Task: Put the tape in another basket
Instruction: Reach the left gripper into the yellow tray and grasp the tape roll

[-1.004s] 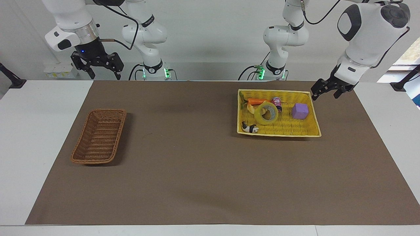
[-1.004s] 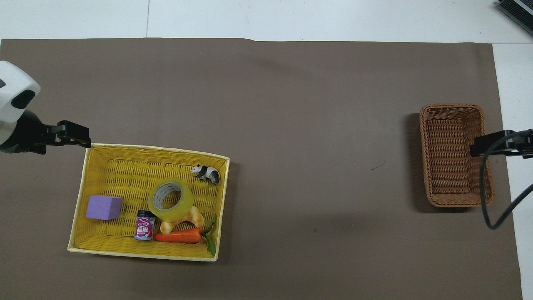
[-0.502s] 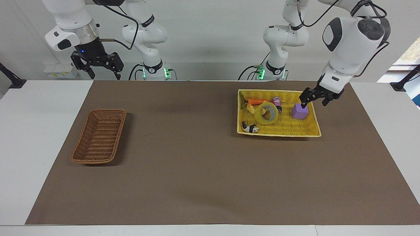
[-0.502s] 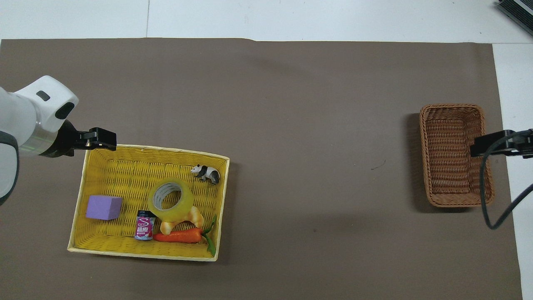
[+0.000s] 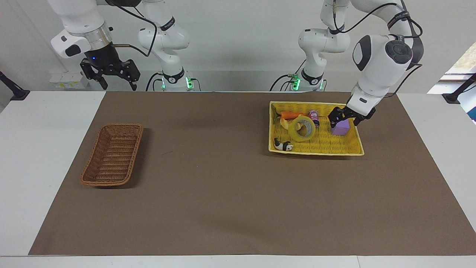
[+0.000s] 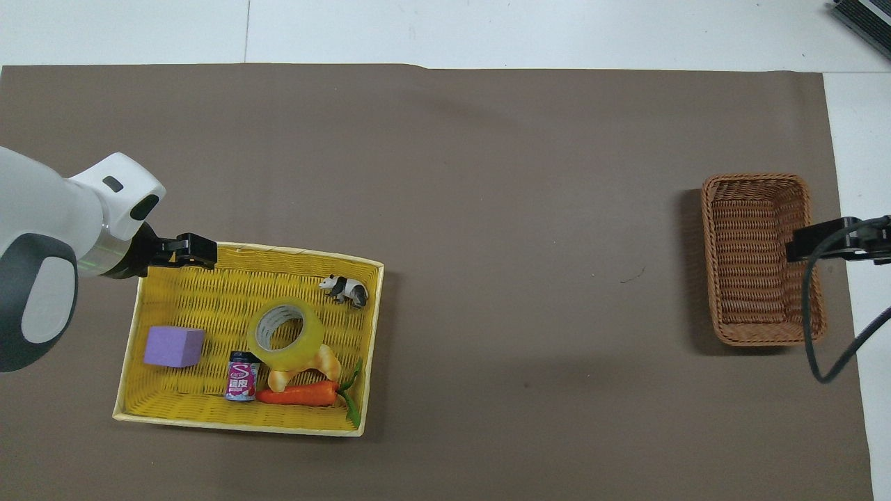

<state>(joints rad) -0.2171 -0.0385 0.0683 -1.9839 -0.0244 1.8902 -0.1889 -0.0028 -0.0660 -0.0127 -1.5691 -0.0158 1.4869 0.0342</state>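
The tape (image 5: pixel 303 128) is a yellowish roll lying in the large yellow basket (image 5: pixel 316 152), propped on a croissant toy; it also shows in the overhead view (image 6: pixel 285 335). The small brown wicker basket (image 5: pixel 111 182) stands empty toward the right arm's end of the table (image 6: pixel 759 179). My left gripper (image 5: pixel 345 120) hangs open and empty in the air over the yellow basket, at its edge on the panda's side, apart from the tape; it shows in the overhead view too (image 6: pixel 200 252). My right gripper (image 5: pixel 119 85) waits open and high by its own end.
The yellow basket (image 6: pixel 237 423) also holds a purple cube (image 6: pixel 174 346), a small pink can (image 6: pixel 241 377), a carrot (image 6: pixel 299 395), a croissant toy (image 6: pixel 321 364) and a panda figure (image 6: pixel 344 289). A brown mat covers the table between the two baskets.
My left gripper has swung in from outside the yellow basket's end and lowered to hang over the basket at its edge on the panda's side. The right arm and all objects have stayed still.
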